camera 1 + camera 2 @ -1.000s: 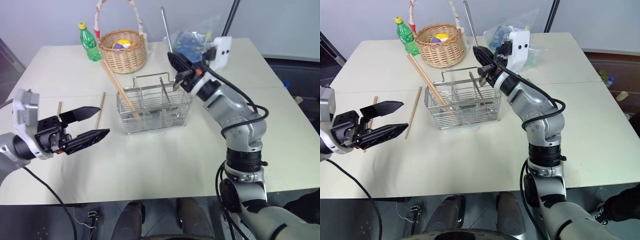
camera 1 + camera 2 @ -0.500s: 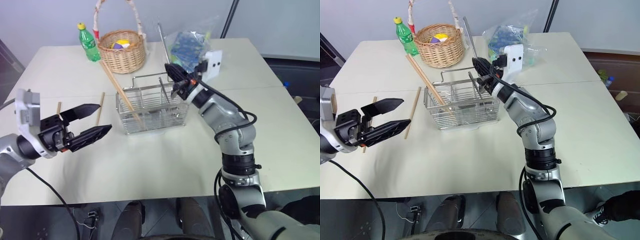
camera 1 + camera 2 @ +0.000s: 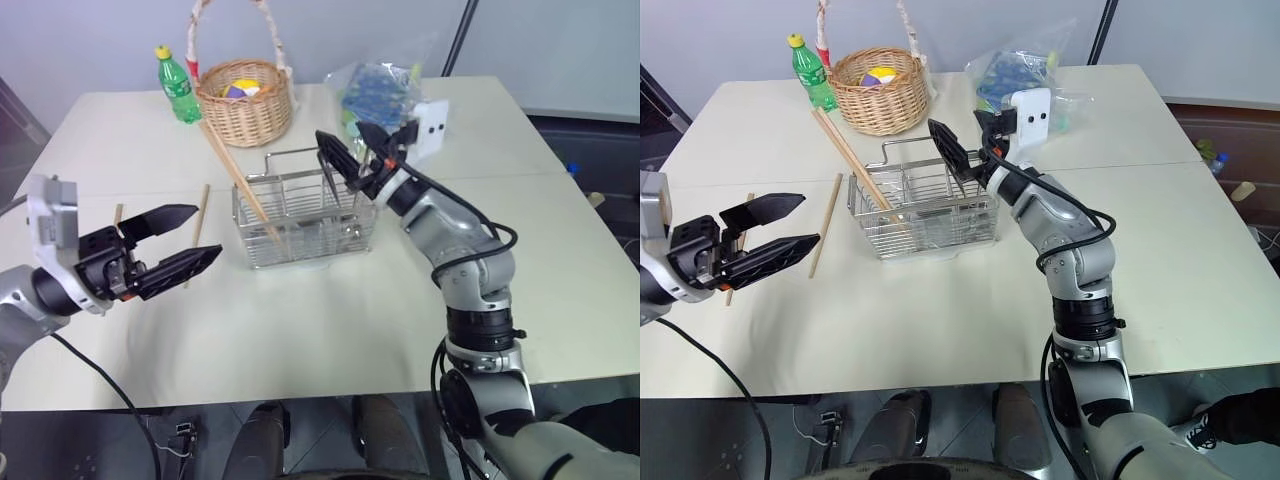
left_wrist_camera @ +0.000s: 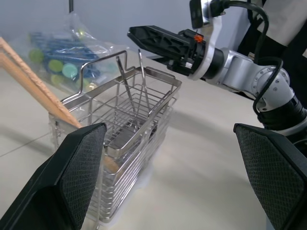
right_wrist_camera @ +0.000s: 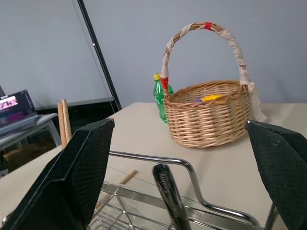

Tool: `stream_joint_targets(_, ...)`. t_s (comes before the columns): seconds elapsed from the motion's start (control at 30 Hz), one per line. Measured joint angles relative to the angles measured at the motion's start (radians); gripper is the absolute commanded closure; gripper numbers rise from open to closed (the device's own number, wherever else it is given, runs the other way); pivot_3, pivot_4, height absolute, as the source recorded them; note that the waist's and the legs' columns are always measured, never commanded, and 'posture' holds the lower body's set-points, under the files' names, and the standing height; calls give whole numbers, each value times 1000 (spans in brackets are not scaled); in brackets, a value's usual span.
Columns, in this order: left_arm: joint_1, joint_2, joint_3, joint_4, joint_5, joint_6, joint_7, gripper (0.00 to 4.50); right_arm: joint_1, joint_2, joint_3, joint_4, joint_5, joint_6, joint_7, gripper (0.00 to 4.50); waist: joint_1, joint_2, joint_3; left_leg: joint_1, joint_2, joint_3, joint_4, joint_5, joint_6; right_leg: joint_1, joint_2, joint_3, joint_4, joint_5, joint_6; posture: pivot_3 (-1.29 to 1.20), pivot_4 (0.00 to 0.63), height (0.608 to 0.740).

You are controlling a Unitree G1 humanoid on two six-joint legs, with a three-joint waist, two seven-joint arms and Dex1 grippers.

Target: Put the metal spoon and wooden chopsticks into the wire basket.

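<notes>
Wooden chopsticks (image 3: 201,218) lie on the table beside the empty, spread left gripper (image 3: 182,242). Two more lean in the wire basket (image 3: 305,215), with the metal spoon (image 4: 128,94). The right gripper (image 3: 352,150) hangs wide above. Judged next: collecting the loose sticks.

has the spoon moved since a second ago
Yes. The metal spoon has dropped: it stood high above the wire basket in the right gripper, and now stands inside the basket, released from the open gripper.

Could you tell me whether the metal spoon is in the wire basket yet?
In: the metal spoon stands inside the wire basket.
</notes>
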State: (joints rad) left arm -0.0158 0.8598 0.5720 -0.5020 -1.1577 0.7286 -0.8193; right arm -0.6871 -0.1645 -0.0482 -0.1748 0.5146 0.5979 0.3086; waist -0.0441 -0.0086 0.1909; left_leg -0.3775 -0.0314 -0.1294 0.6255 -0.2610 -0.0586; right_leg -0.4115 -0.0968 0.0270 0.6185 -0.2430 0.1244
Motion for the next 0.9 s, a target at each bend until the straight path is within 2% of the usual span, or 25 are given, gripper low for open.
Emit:
stream_joint_targets(0.1, -7, -6, -1, 3, 6, -3, 18, 0, 3, -38, -3, -25, 6, 14, 25, 32, 0, 0, 0, 0, 0, 0, 0, 0, 0, 0, 0, 0, 0, 0, 0, 0, 150, 740)
stream_joint_targets(0.23, -27, -50, 1, 38, 64, -49, 76, 0, 76, -216, -45, -66, 30, 53, 130, 32, 9, -1, 0, 0, 0, 0, 0, 0, 0, 2, 0, 0, -3, 0, 0, 0, 150, 740)
stream_joint_targets(0.37, -41, -78, 0, 69, 120, -88, 113, 0, 138, -275, -78, -84, 45, 60, 172, 32, 0, 0, 0, 0, 0, 0, 0, 0, 0, 1, 0, 0, -2, 0, 0, 0, 150, 740)
stream_joint_targets(0.47, -49, -127, -3, 78, 171, -128, 166, 0, 241, -339, -114, -145, 60, 78, 195, 32, 6, -1, 0, 0, 0, 0, -1, 0, 0, 2, 0, 0, -3, 0, 1, 0, 150, 740)
stream_joint_targets(0.77, -8, -316, -102, 99, 346, -208, 309, 0, 401, -369, -184, -314, 151, 132, 197, 32, 8, -1, 0, 0, 0, 0, 1, 0, 0, 3, 0, 0, -3, 0, 1, 0, 150, 740)
stream_joint_targets(0.9, 45, -379, -161, 124, 425, -248, 335, 0, 420, -365, -205, -383, 215, 127, 203, 32, 9, -1, 0, 0, 0, 0, 1, 0, 0, 3, 0, 0, -3, 0, 1, 0, 150, 740)
